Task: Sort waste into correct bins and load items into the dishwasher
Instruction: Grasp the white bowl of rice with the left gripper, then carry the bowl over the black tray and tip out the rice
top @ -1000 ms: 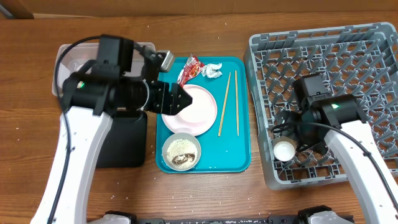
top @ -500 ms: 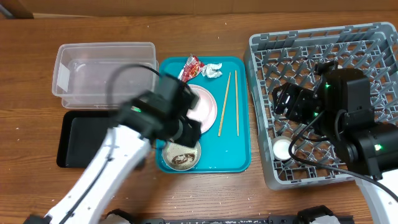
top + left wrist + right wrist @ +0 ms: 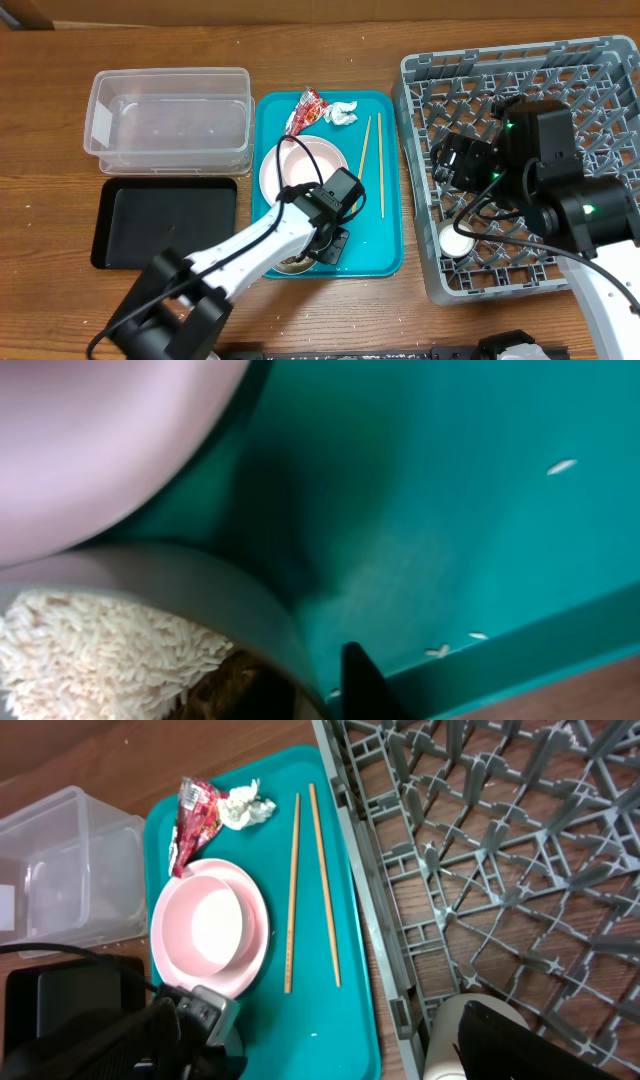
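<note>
Left gripper: hanging low over the white bowl; its opening is not showing.
White bowl: sitting directly beneath it, holding rice scraps.
Right gripper: hovering above the grey rack; width untellable.
Small cup: resting in the rack near it.

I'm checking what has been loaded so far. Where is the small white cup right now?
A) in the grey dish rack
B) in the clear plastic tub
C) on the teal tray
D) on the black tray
A: the overhead view shows the small white cup sitting inside the walls of the grey dish rack, on its lattice bottom near one corner.
</note>
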Robot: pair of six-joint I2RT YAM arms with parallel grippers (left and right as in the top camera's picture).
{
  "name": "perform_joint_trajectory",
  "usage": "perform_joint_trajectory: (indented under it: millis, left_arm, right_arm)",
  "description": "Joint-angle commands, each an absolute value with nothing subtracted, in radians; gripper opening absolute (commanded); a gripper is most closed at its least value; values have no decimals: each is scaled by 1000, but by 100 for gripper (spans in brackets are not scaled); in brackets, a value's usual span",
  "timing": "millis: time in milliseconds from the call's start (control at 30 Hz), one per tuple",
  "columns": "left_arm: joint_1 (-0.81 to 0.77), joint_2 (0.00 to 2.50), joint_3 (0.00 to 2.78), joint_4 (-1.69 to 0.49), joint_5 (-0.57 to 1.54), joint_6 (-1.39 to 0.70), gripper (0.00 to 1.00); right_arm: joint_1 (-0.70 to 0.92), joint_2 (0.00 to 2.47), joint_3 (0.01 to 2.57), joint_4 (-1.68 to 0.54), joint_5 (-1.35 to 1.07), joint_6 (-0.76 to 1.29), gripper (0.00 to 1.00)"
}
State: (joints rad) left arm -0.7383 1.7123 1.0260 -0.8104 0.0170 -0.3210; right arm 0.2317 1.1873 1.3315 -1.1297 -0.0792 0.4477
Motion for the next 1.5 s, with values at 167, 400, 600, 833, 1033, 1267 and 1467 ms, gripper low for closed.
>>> perform_joint_trajectory:
  millis: [167, 400, 600, 833, 1033, 1267, 1467]
  left_arm:
    - [-739, 1709, 1075, -846, -15, -324, 4]
    - [-664, 1545, 1169, -1019, 162, -339, 4]
    - [-238, 1357, 1168, -1059, 534, -208, 4]
    - [346, 1401, 1116, -1087, 1010, 102, 4]
    - [541, 1559, 1020, -1078, 1263, 293, 4]
    - [641, 1756, 994, -1078, 1546, 405, 4]
    - [702, 1789, 995, -1111, 1583, 401, 4]
  right_arm:
    - [236, 1192, 1347, -1129, -84, 441, 91]
    - [236, 1192, 1347, -1150, -84, 441, 91]
    - [236, 1192, 1347, -1153, -84, 441, 91]
    - [236, 1192, 1347, -1149, -84, 442, 91]
    - [236, 1192, 1347, -1138, -84, 445, 91]
    - [236, 1192, 1347, -1139, -84, 444, 91]
    - [236, 1192, 1347, -1142, -84, 444, 91]
